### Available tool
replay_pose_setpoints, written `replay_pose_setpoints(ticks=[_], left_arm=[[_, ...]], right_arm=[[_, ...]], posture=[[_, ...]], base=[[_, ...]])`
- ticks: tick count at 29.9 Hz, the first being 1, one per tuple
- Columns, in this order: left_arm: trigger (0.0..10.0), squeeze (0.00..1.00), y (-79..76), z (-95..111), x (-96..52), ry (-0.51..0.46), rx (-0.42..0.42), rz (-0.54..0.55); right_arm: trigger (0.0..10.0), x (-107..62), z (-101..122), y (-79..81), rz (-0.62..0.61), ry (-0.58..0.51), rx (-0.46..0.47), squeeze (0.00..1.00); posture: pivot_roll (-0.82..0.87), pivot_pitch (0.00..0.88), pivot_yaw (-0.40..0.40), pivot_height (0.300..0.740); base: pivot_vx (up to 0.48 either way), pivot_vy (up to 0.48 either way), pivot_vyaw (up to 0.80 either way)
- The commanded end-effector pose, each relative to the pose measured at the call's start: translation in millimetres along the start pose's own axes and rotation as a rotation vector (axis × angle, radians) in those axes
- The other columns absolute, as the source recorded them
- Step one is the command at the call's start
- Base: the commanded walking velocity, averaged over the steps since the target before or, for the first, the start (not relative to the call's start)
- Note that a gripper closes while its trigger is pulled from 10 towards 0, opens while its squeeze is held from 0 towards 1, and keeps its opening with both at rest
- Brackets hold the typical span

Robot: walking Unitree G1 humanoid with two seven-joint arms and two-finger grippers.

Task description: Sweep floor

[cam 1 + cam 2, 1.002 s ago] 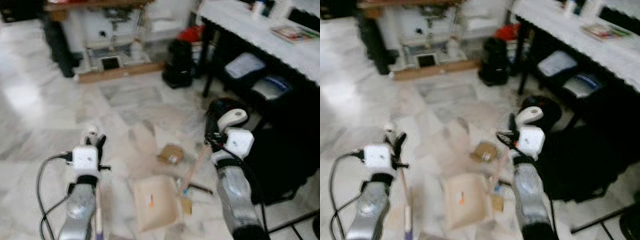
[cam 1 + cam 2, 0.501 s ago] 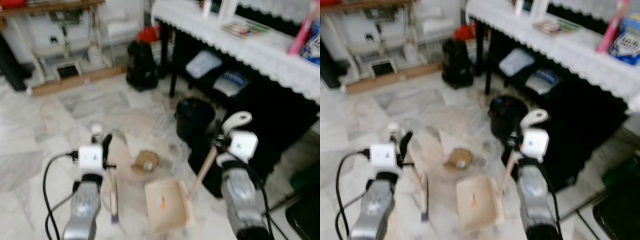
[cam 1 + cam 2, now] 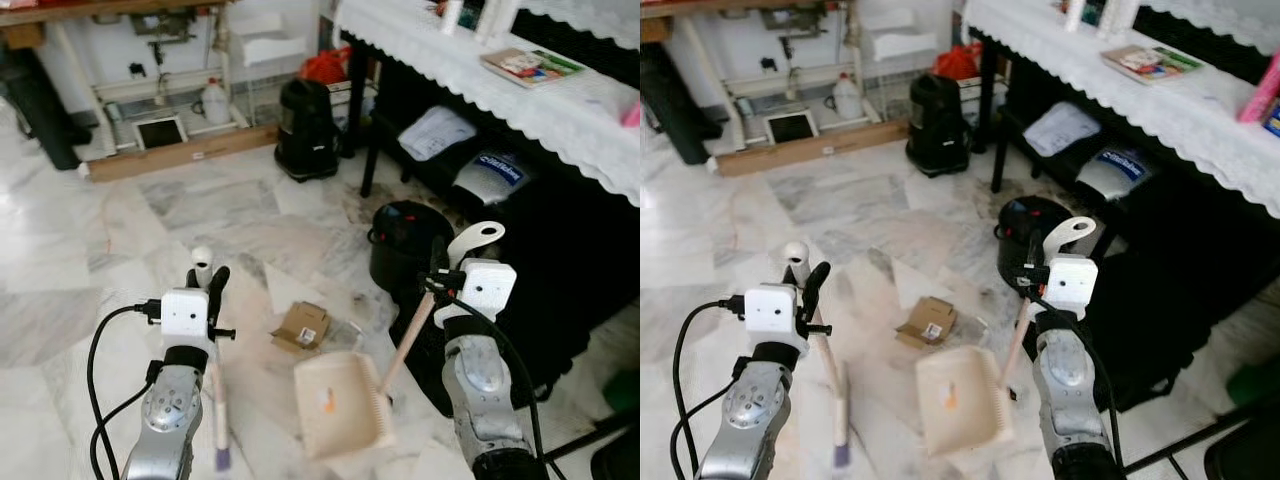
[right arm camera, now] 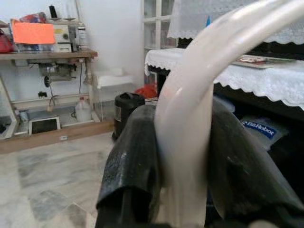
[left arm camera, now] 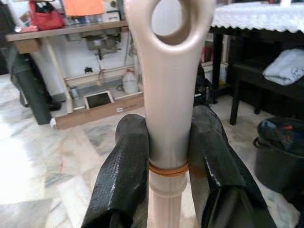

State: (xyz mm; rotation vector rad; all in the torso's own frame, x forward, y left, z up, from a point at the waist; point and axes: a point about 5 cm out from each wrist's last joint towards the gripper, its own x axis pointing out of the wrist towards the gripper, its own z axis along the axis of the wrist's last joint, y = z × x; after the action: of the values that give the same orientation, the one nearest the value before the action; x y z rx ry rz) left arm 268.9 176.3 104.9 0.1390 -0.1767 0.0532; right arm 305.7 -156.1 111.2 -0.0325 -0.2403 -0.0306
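Note:
My left gripper point(image 3: 209, 286) is shut on the top of a cream broom handle point(image 3: 217, 400), which runs down to purple bristles at the floor. In the left wrist view the black fingers point(image 5: 124, 175) clamp the handle just below its hanging loop. My right gripper point(image 3: 440, 278) is shut on the slanted handle of a cream dustpan point(image 3: 340, 408), whose tray sits low between my arms. The right wrist view has that curved handle point(image 4: 183, 142) pressed between both fingers. A small flattened cardboard box point(image 3: 303, 326) lies on the dusty marble floor just beyond the dustpan.
A black bin point(image 3: 405, 243) stands in front of my right gripper. A black canister point(image 3: 305, 128) stands further off. A table with a white lace cloth point(image 3: 520, 95) and dark bags beneath runs along the right. A sewing table and a wooden plank point(image 3: 180, 160) are at the back.
The camera has swung right and then settled, and the blur is gone. Both grippers keep their hold on the broom and the dustpan.

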Motion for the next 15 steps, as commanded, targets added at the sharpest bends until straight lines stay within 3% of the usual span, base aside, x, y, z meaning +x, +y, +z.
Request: replay_pose_setpoints(ticks=[1,13,15], left_arm=[[10.0,0.00,-1.9,5.7,1.4,-0.033,0.003,-0.009],[10.0,0.00,-1.1,5.7,1.8,-0.032,0.020,-0.006],[10.0,0.00,-1.2,5.8,1.9,-0.032,0.026,-0.005]], right_arm=[[10.0,2.9,7.2,-2.0,-0.011,-0.037,0.010,0.00],[10.0,3.2,7.1,-2.2,-0.010,-0.036,0.006,0.00],[10.0,3.3,6.9,-2.4,-0.009,-0.035,0.004,0.00]], posture=[[-0.02,0.051,-0.047,0.740],[-0.02,0.051,-0.050,0.740],[-0.02,0.052,-0.051,0.740]], base=[[0.000,0.000,0.00],[0.000,0.000,0.00],[0.000,-0.279,0.00]])
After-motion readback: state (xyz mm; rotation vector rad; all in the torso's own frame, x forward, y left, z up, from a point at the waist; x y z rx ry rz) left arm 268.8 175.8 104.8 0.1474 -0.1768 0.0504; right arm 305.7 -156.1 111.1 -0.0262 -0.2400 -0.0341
